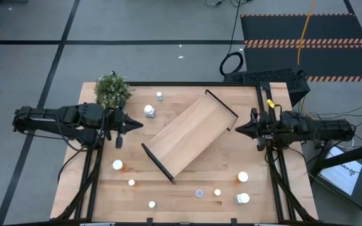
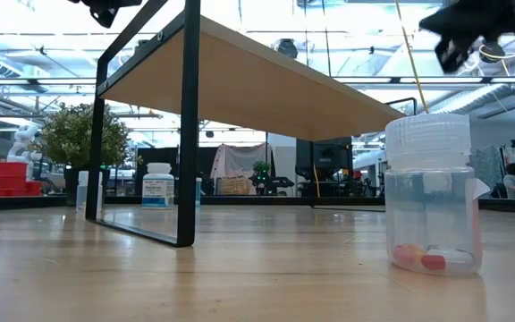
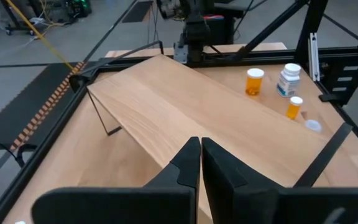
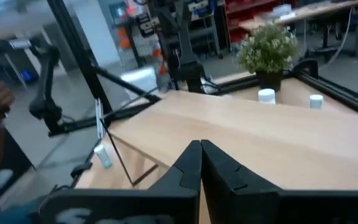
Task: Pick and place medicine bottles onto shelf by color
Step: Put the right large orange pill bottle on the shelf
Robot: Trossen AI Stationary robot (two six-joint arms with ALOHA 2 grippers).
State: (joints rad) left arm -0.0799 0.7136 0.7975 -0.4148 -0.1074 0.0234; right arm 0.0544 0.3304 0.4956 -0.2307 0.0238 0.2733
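Both grippers are pinched shut on nothing, left gripper (image 1: 136, 125) and right gripper (image 1: 237, 127) flanking the long light-wood shelf (image 1: 187, 135) lying diagonally mid-table; the nearest white-capped medicine bottle (image 1: 149, 111) sits just beyond the left one.

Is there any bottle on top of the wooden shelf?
No, the shelf has a bare board in the high view, and the bottles stand on the table around it.

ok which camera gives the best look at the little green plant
The high view: the plant shows whole, from above, at the table's far left corner beside the left arm. The low view shows it distant, behind the shelf's bracket. The right wrist view shows it blurred beyond the shelf. The left wrist view misses it.
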